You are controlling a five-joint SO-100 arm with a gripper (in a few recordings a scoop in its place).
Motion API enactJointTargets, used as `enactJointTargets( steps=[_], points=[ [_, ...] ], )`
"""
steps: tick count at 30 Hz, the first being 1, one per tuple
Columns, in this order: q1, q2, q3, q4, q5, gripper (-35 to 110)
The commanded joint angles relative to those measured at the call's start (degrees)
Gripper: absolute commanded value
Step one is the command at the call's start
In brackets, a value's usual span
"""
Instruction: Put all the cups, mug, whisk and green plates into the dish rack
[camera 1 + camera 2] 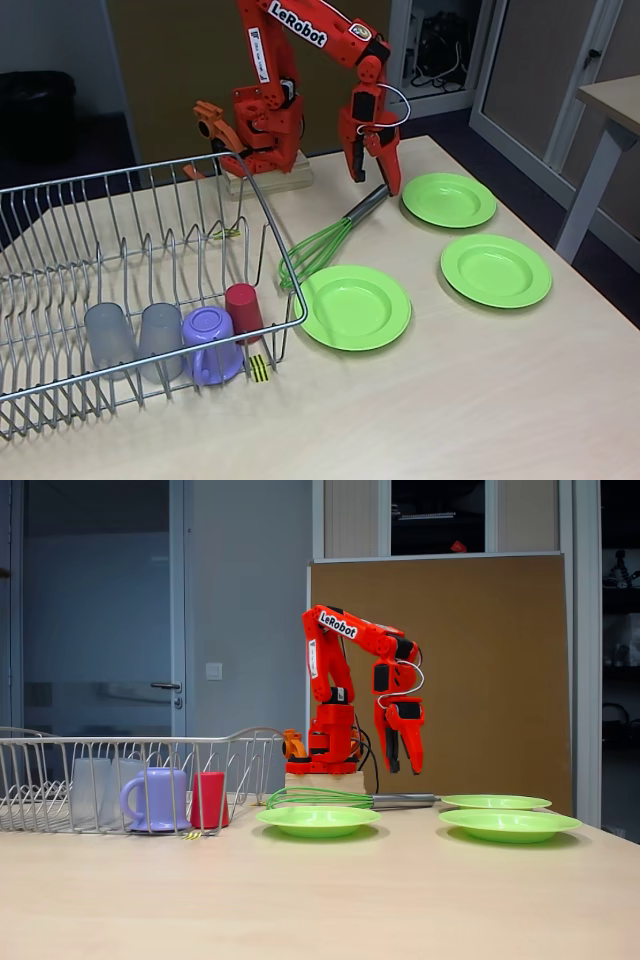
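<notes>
The whisk (322, 245) lies on the table, its green loops by the dish rack (120, 174) and its dark handle pointing back right. My orange gripper (375, 185) hangs open just above the handle's end, nothing between its fingers; from the side the gripper (404, 770) is clear of the whisk (340, 800). Three green plates (355, 306) (495, 270) (448, 199) rest flat on the table to the right. Inside the rack stand two grey cups (108, 336) (160, 338), the purple mug (212, 346) and the red cup (243, 308).
The arm's base (265, 175) stands on a wooden block behind the rack's far corner. The nearest plate almost touches the rack's right rim. The rack (100, 742) fills the table's left; bare tabletop lies in front of the plates.
</notes>
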Motion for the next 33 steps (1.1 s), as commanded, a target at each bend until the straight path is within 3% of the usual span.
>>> enactJointTargets(
  steps=[1, 19, 28, 33],
  points=[
    [1.23, 1.41, 3.25, -4.92, -1.14, 34],
    [2.81, -2.81, 19.34, -33.57, -3.16, 31],
    [4.13, -11.16, 22.06, -47.2, -4.22, 20],
    [5.27, -13.45, 22.68, -49.75, -4.66, 15]
  ],
)
